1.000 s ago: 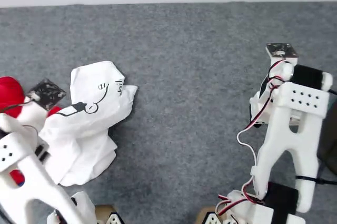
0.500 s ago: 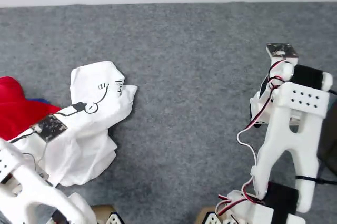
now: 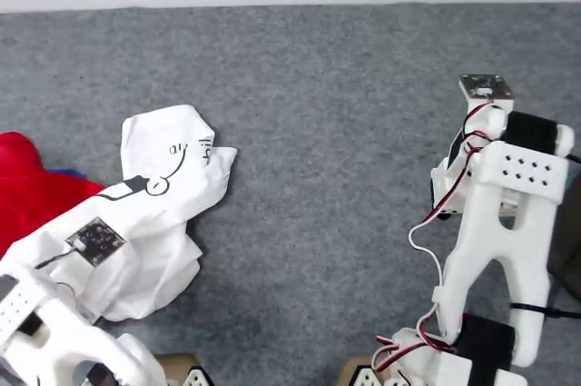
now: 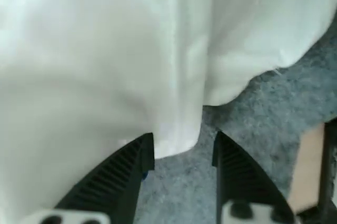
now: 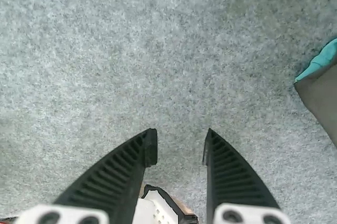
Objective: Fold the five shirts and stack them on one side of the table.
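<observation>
Where the left gripper (image 4: pixel 183 138) hung with its two black jaws parted, a folded edge of the white shirt (image 4: pixel 105 50) lay just ahead of the tips and dipped into the gap between them; whether either jaw touched the cloth could not be told. Past that edge the shirt was smooth and pale, creased in long soft folds, with grey table cover (image 4: pixel 247 113) beside it.

The high view added what this close look lacked. The white shirt (image 3: pixel 154 213) was a crumpled, unfolded heap with a black line drawing on it, and the left arm (image 3: pixel 45 331) leaned over its near part. Beyond the arm's wrist, touching the heap, lay a red shirt (image 3: pixel 27 191) with a sliver of blue cloth (image 3: pixel 64 171) at its edge.

Well apart from all this, the right gripper (image 5: pixel 180 132) was also parted, holding nothing, above bare grey table cover (image 5: pixel 158 39). Farther out to one side of it sat a dark thing with a teal edge (image 5: pixel 316 74).
</observation>
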Tool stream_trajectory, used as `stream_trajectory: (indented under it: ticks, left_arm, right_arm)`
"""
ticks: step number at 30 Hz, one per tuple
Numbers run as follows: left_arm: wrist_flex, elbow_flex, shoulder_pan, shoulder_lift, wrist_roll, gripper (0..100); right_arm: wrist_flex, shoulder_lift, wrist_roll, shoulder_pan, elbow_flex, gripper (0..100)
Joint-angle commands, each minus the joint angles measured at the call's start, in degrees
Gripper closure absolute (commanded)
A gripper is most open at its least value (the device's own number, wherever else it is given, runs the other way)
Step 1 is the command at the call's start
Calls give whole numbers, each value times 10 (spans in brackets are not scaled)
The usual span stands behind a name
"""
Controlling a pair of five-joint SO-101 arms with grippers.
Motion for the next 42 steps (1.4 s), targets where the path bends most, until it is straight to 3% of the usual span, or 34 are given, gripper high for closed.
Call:
stream_trajectory:
  ticks: [1, 8, 13, 18, 28, 33, 36, 42]
  left_arm:
    - [-81, 45, -2, -9, -3, 810]
    - [-231, 133, -2, -9, 8, 850]
    - [-236, 123, -4, -13, 13, 988]
    - [-142, 68, -6, -14, 14, 994]
    - [201, -145, -1, -14, 11, 995]
    - [330, -279, -1, -14, 11, 995]
    - [341, -345, -11, -17, 14, 995]
    - [314, -420, -102, -62, 17, 995]
  right_arm:
    - [25, -26, -4, -3, -3, 852]
    - [25, -26, -4, -3, -3, 852]
    - [25, -26, -4, -3, -3, 852]
    - [25, -26, -4, -3, -3, 852]
    - [25, -26, -5, -3, -3, 852]
    - [25, -27, -5, -4, -3, 852]
    - [24, -27, -4, -5, -3, 852]
    - [24, -27, -4, -63, -3, 852]
